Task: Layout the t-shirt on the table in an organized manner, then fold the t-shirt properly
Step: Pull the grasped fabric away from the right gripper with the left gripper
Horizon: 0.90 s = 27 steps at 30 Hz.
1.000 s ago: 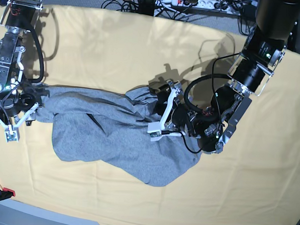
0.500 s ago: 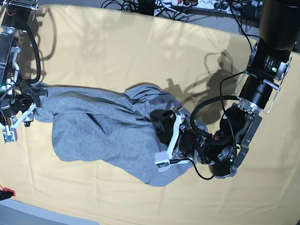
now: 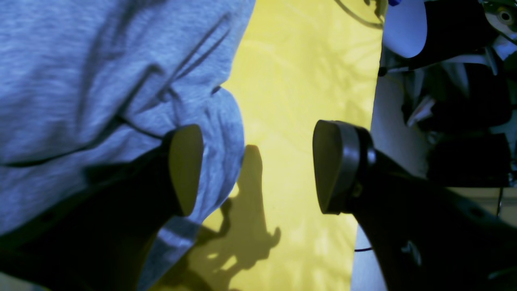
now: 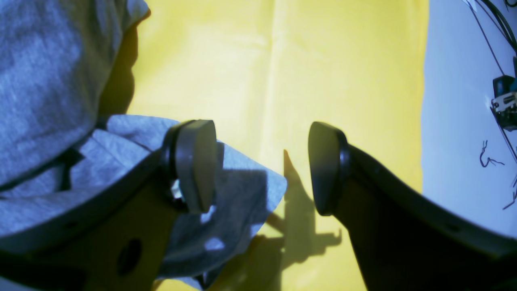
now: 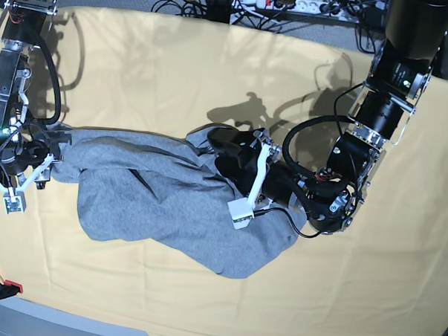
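we see the t-shirt [image 5: 156, 198] as soft heather-grey knit cloth, matt, its weave faintly flecked and gathered into loose rumples. the table [image 5: 213, 71] wears a pale yellow-orange cloth, matt too, smooth but lightly creased. the left gripper [image 3: 258, 165] has dark fingertips [image 3: 185, 169] that look like smooth rubbery pads with a dull sheen; the right gripper [image 4: 260, 165] shows the same, on black plastic-looking arms.

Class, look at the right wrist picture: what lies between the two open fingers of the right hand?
In the right wrist view, the right hand stands open; a corner of the t-shirt and bare yellow table show between its fingers.
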Each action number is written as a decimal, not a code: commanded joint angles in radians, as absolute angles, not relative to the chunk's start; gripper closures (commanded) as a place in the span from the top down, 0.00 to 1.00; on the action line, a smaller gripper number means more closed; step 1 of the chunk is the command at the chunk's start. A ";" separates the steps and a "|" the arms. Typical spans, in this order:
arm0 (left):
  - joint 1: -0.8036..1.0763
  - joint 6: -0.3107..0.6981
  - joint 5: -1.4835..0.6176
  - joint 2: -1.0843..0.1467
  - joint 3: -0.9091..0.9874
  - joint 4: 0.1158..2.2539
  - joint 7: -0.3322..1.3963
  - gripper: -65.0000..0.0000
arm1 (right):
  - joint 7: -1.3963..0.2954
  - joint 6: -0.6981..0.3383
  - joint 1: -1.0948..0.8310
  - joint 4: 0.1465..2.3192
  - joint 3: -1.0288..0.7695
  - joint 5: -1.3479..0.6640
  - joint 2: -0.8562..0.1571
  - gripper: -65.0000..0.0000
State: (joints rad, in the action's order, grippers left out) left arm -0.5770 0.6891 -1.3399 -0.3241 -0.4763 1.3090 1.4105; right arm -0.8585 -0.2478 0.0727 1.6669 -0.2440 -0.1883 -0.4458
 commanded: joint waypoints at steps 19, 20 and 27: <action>-0.476 0.698 -0.838 -0.315 -0.484 1.323 1.186 0.56 | -0.842 -0.219 0.094 1.682 -0.249 -0.187 -0.466 0.58; -0.475 0.698 -0.839 -0.313 -0.484 1.323 1.197 0.42 | -0.842 -0.217 0.094 1.682 -0.249 -0.187 -0.466 0.58; -0.526 0.698 -1.042 -0.317 -0.481 1.347 1.362 0.02 | -0.843 -0.253 0.094 1.682 -0.249 -0.188 -0.466 0.58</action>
